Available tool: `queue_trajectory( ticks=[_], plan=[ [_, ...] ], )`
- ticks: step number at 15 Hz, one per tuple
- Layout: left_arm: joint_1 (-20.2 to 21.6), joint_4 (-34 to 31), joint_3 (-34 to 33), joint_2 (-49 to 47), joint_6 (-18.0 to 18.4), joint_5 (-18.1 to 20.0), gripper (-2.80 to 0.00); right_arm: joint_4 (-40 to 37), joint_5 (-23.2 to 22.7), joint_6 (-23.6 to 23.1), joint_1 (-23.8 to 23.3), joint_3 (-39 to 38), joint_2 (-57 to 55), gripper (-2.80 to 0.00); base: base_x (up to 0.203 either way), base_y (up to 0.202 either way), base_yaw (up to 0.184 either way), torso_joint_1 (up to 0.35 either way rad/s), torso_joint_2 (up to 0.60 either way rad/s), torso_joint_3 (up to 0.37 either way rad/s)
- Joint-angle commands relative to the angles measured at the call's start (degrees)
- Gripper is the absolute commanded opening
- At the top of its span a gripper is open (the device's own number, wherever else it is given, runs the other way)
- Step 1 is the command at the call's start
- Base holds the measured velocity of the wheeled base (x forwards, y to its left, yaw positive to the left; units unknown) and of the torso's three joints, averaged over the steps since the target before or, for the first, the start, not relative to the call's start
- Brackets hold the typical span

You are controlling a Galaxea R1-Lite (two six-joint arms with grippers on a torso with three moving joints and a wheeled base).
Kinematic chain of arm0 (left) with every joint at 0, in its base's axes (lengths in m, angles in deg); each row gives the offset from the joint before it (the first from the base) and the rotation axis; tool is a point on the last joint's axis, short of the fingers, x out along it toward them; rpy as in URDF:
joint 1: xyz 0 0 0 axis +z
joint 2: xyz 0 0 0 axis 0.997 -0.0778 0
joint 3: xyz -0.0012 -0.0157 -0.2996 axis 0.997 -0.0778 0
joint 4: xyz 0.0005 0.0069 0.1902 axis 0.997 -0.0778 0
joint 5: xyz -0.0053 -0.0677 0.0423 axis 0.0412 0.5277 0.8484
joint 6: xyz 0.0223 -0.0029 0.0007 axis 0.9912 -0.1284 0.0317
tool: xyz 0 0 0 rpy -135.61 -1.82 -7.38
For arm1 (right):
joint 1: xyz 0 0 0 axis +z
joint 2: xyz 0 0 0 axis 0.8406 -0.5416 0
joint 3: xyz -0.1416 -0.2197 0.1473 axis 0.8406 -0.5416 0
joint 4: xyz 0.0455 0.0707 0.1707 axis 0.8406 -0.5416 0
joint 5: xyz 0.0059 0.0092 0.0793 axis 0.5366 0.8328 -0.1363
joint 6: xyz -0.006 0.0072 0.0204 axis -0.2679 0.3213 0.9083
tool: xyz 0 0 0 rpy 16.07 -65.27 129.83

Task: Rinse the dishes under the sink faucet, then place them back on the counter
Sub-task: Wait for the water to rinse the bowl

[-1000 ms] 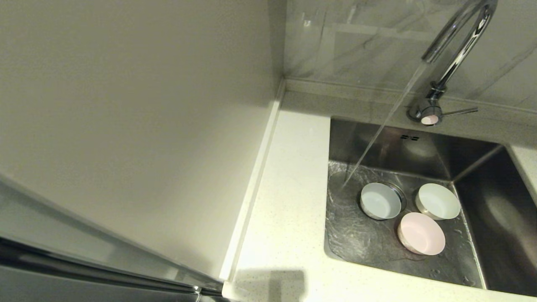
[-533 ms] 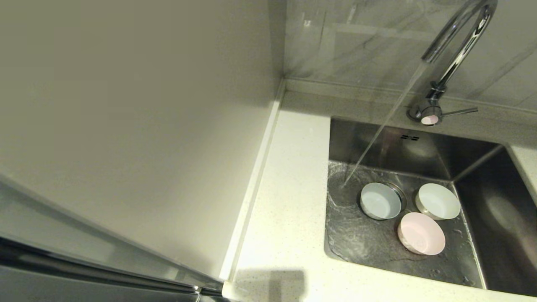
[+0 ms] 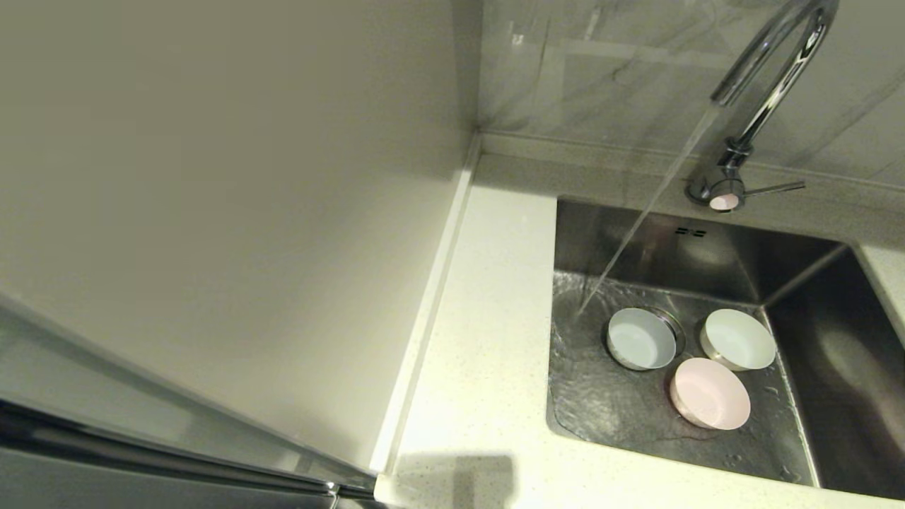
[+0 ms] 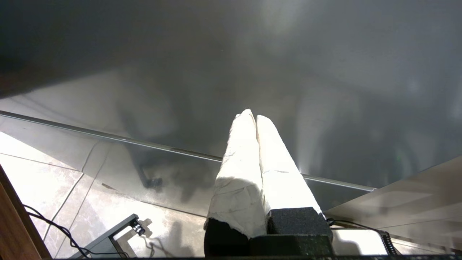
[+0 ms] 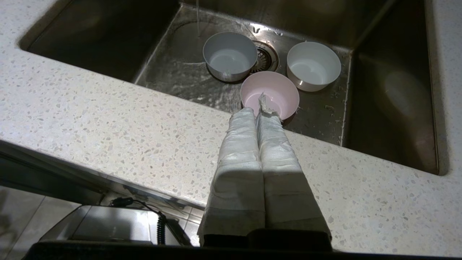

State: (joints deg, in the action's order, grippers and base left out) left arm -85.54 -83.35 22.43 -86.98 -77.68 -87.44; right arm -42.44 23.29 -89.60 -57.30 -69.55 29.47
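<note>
Three small bowls stand in the steel sink [image 3: 813, 353]: a pale blue-grey bowl [image 3: 640, 339] [image 5: 230, 55] over the drain strainer [image 5: 265, 59], a whitish-mint bowl [image 3: 739, 339] [image 5: 313, 65] to its right, and a pale pink bowl [image 3: 709, 393] [image 5: 270, 94] nearest me. The chrome faucet [image 3: 767, 85] runs; its stream lands on the sink floor left of the blue-grey bowl. My right gripper [image 5: 257, 110] is shut and empty, held over the counter's [image 5: 108, 122] front edge, short of the pink bowl. My left gripper [image 4: 252, 116] is shut and empty, parked low by a dark cabinet front.
A plain cream wall panel [image 3: 212, 212] rises left of the counter strip [image 3: 481, 353]. A marble backsplash [image 3: 601, 71] stands behind the faucet, whose side lever [image 3: 774, 188] points right. Floor tiles and cables [image 4: 54, 224] lie below the left gripper.
Only the running water's ripples on the sink floor shift; the bowls stay where they were.
</note>
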Motion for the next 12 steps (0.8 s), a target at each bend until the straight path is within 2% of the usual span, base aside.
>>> queue_trajectory(
  ticks=[1, 12],
  plan=[
    [0.0, 0.03, 0.0, 0.2, -0.03, -0.01, -2.8, -0.01, -0.02, -0.02, 0.01, 0.0, -0.07, -2.8, 0.0, 0.0, 0.0, 0.0, 0.0, 0.0],
    [-0.01, 0.03, 0.0, 0.18, -0.03, -0.01, -2.8, -0.03, -0.49, -0.09, 0.01, 0.01, -0.05, -2.8, 0.0, 0.0, 0.0, 0.0, 0.0, 0.0]
  ],
)
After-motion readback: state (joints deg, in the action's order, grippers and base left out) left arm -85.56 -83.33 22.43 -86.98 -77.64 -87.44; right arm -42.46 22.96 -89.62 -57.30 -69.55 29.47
